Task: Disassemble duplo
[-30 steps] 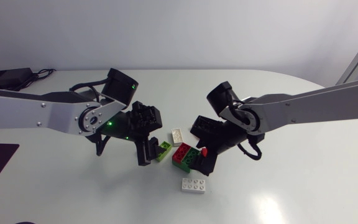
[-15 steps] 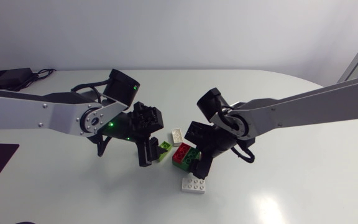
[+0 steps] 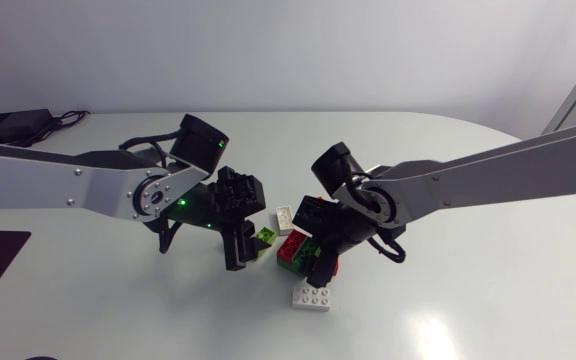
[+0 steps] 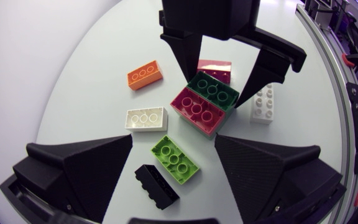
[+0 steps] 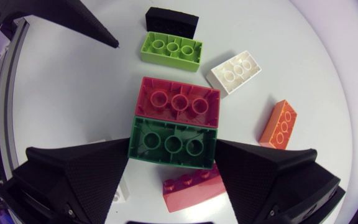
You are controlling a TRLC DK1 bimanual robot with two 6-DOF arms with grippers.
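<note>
A dark green brick (image 5: 173, 142) and a red brick (image 5: 179, 101) sit pressed together on the table, also visible as the red and green pair (image 3: 298, 247). My right gripper (image 5: 173, 150) (image 3: 316, 256) stands over them, open around the green brick, one finger at each end. My left gripper (image 4: 174, 146) (image 3: 242, 245) hangs open just to the left. A lime brick (image 4: 174, 160) and a black brick (image 4: 156, 186) lie loose between its fingers, neither touched. In the left wrist view the right gripper's fingers (image 4: 188, 56) straddle the green brick (image 4: 213, 89).
Loose around the pair lie a small white brick (image 5: 235, 71), an orange brick (image 5: 278, 124), a second red brick (image 5: 191, 185) under my right gripper and a larger white brick (image 3: 312, 296) nearer the table's front. The two grippers are close together.
My right arm has shifted only slightly over the red and green pair, and its fingers sit around the green brick. My left arm has barely shifted.
</note>
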